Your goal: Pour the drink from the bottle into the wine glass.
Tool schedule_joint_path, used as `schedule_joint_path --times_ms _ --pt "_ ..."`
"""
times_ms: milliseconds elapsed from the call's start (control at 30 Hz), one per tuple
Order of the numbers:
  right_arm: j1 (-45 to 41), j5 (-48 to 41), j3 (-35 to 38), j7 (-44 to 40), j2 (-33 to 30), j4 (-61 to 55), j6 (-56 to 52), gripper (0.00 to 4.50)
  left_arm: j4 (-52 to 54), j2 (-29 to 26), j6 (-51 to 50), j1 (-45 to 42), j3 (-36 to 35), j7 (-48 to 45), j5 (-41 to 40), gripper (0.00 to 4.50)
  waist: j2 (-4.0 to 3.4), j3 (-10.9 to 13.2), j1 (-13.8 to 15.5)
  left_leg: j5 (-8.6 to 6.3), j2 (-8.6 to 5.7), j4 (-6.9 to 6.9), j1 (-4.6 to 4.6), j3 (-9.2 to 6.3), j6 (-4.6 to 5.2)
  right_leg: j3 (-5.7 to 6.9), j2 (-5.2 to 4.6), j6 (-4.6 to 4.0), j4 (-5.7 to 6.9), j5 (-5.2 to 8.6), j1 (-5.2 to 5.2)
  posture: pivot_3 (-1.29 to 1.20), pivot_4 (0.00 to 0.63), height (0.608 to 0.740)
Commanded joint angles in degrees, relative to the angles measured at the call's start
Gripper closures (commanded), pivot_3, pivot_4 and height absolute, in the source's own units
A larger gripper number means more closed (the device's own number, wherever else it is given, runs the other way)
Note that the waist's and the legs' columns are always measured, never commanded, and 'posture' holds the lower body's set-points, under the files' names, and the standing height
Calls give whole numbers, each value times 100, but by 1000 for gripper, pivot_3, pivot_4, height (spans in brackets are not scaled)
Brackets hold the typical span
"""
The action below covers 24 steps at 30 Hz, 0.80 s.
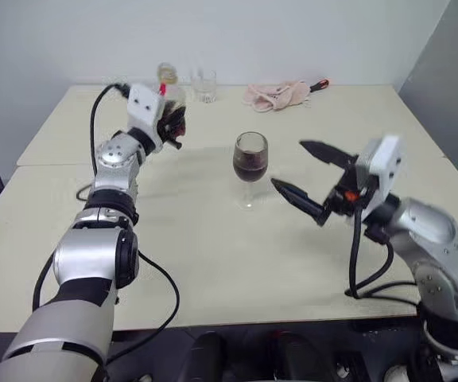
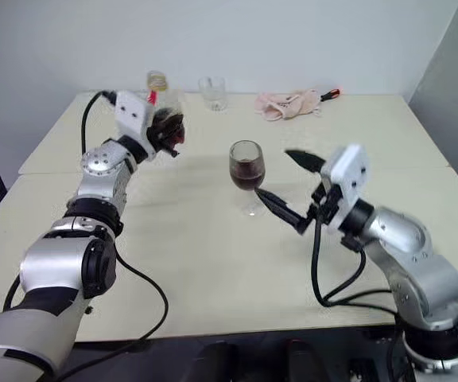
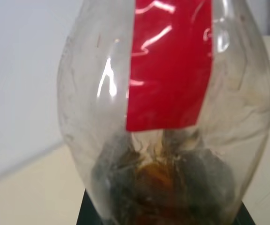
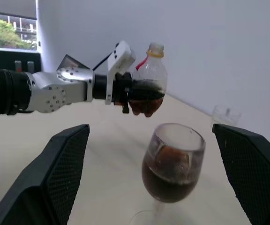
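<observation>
Left jaws (image 4: pixel 139 101) pinch the bottle (image 4: pixel 149 79) (fingers hidden); right jaws (image 1: pixel 308 179) spread near the wine glass (image 1: pixel 250 163).

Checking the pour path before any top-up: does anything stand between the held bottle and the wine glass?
Nothing visible does. The left end effector holds the bottle upright, off to one side of the wine glass, with bare table between them. The open right end effector flanks the glass on its other side.

Left claw (image 4: pixel 134 96) clamped, arm stretched forward; right claw (image 1: pixel 312 177) spread wide, raised.
</observation>
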<state>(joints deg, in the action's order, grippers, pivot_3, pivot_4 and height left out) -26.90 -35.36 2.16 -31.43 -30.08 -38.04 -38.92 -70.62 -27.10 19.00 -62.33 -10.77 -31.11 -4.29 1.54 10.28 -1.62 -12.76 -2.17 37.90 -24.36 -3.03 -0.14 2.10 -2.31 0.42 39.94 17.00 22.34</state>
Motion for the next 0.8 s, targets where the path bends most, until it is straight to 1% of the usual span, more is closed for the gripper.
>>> schedule_joint_path --times_ms 33,267,333,367,467,633,667,800 --pt "-328 -237 -152 -102 -147 -134 -303 0 346 -79 -259 398 -310 304 -287 3730 1 0 8 0 0 0 -2 -1 0 1 0 0 -2 0 1 0 150 740" --pt "-701 -279 -333 -380 -249 44 -301 0 651 -31 -434 1151 -478 649 -394 3730 9 -5 119 -12 -9 4 -4 -2 20 3 -11 0 2 -1 1 0 150 740" --pt "-817 -412 -360 -521 -312 57 -421 0 814 -30 -374 1357 -517 819 -393 3014 11 -6 134 -13 -10 4 -4 -1 21 2 -12 0 2 -1 1 0 150 740" --pt "-874 -464 -387 -598 -359 69 -480 0 889 -25 -377 1441 -511 873 -373 2818 11 -7 132 -13 -10 4 -4 -1 21 1 -13 0 2 -1 1 0 150 740" --pt "-1067 -573 -496 -755 -473 158 -678 0 1161 35 -425 1678 -498 880 -382 1804 10 -8 134 -13 -10 4 -3 -1 22 0 -13 -1 3 -1 2 0 150 740" --pt "-1204 -509 -604 -892 -505 284 -678 0 1450 41 -558 1832 -532 918 -432 215 14 -10 139 -14 -11 4 -3 -1 23 0 -16 -1 2 -1 1 0 150 740" --pt "-1219 -487 -622 -928 -508 304 -660 0 1506 36 -584 1859 -531 924 -441 45 14 -10 138 -14 -11 4 -3 0 23 0 -16 -1 2 -1 1 0 150 740" --pt "-1245 -466 -626 -1025 -497 391 -615 0 2039 21 -816 2001 -471 763 -503 45 14 -10 138 -14 -10 3 -3 0 24 0 -15 -1 2 -1 1 0 150 740"
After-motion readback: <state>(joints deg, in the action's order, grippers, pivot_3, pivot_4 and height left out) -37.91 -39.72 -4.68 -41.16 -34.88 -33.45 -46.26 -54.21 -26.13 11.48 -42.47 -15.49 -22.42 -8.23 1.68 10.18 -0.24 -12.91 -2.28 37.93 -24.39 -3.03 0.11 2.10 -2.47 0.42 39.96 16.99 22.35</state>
